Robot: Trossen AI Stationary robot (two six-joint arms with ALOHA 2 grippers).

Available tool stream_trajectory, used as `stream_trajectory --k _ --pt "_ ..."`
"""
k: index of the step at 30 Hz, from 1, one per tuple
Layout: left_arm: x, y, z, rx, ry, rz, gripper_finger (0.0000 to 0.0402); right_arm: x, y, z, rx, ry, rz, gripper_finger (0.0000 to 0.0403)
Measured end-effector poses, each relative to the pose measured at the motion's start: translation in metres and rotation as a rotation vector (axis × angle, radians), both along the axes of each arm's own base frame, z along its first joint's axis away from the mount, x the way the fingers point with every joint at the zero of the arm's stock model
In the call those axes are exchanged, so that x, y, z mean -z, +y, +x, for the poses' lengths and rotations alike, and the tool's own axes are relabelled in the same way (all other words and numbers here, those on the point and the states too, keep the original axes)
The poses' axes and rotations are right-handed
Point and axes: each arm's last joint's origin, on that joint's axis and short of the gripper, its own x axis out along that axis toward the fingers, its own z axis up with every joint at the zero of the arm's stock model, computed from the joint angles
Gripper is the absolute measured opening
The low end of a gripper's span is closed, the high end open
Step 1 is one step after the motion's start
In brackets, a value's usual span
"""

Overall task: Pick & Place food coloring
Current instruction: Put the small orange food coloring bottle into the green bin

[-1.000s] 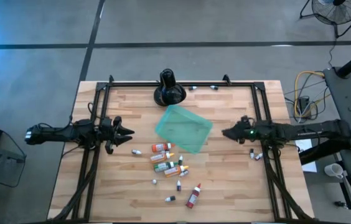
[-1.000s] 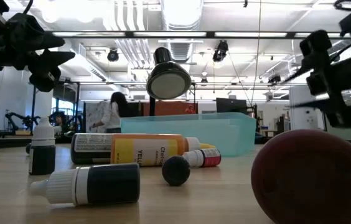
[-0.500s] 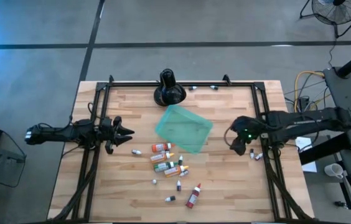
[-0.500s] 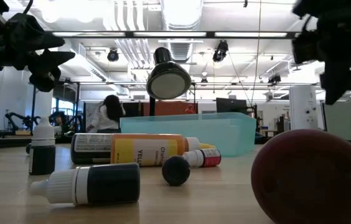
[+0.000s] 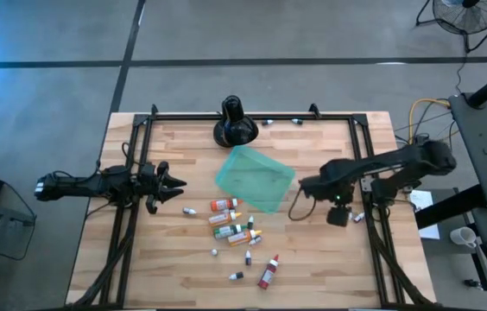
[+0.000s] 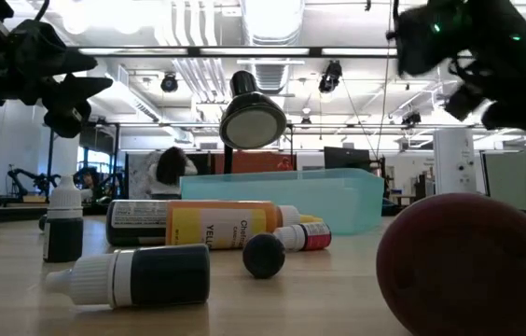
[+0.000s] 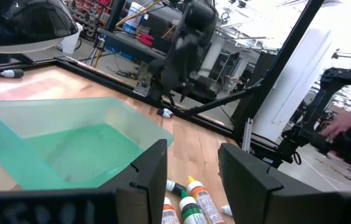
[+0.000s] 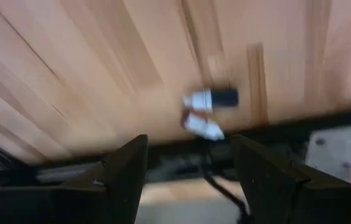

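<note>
My right gripper (image 5: 299, 187) is out over the table at about 3 o'clock, just off the right corner of the teal tray (image 5: 255, 177). Fingers are spread wide with nothing between them. Its wrist cam looks down at bare wood with two small dropper bottles (image 8: 208, 111) lying near the table's edge rail, one dark with a white cap, one reddish, touching or nearly so.

Left gripper (image 5: 177, 183) sits at roughly 9 o'clock, fingers parted, empty, pointed toward the tray. Through its wrist cam I see the tray's open inside and a few bottles beyond my fingertips.

The main bunch of food coloring (image 5: 235, 229) is scattered loose on the wood around 6 o'clock from the tray: orange, green, yellow, a red one (image 5: 268, 273) furthest out. None are in the tray as far as I can tell.

Black round-based stand (image 5: 234, 123) is at 12 o'clock by the far rail. A person (image 6: 168, 174) shows way back in the room.
</note>
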Motion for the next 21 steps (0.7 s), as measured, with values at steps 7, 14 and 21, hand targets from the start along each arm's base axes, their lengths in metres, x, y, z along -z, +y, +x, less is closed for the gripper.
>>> stream_trajectory --k 7,14,21 --pt "0.0 0.0 0.0 0.0 -0.001 0.0 0.0117 0.025 0.021 -0.008 -0.116 0.153 -0.022 0.0224" --pt "0.0 0.0 0.0 0.0 0.0 0.0 0.0117 0.039 0.042 -0.024 -0.238 0.23 -0.053 0.0224" --pt "0.0 0.0 0.0 0.0 0.0 0.0 0.0117 0.043 0.059 -0.024 -0.222 0.169 -0.04 0.0224"
